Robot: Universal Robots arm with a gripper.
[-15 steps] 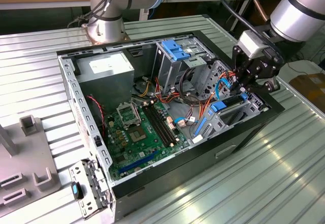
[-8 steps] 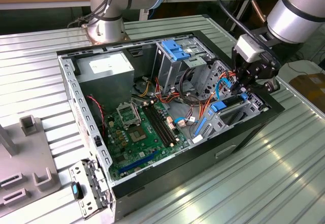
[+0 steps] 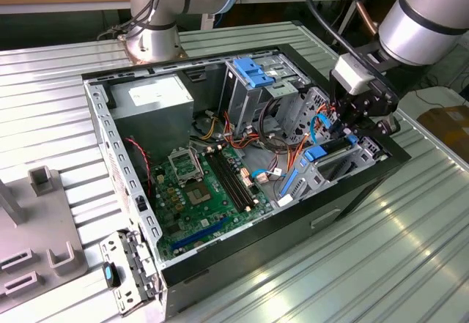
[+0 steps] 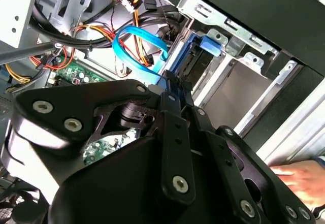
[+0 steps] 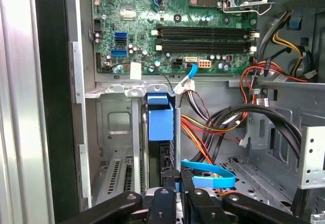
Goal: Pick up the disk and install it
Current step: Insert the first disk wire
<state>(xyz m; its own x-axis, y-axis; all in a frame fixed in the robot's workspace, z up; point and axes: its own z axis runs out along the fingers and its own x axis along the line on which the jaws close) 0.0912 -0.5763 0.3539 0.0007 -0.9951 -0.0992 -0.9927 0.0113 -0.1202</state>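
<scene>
The pick-up looks done and the install is under way. The claw (image 5: 176, 182) is shut, with its tips at the near edge of the disk (image 5: 157, 125), which stands on edge in a slot of the metal bay (image 5: 114, 132), straight ahead of the fingertips. I cannot tell whether it is pushed fully home, so final seating appears to be what is left. In the exterior view the claw (image 3: 350, 129) hangs over a corner of the open case (image 3: 322, 220), with the disk (image 3: 333, 158) directly under it. The disk is a thin dark slab seen edge-on, framed by bright blue rails, with a lighter blue tab at the end farthest from the claw. A blue cable (image 5: 208, 176) loops just beside the claw, and the board (image 5: 177, 31) lies beyond the bay. In the second wrist view a person's hand (image 4: 299, 178) is behind the claw, outside the case.
</scene>
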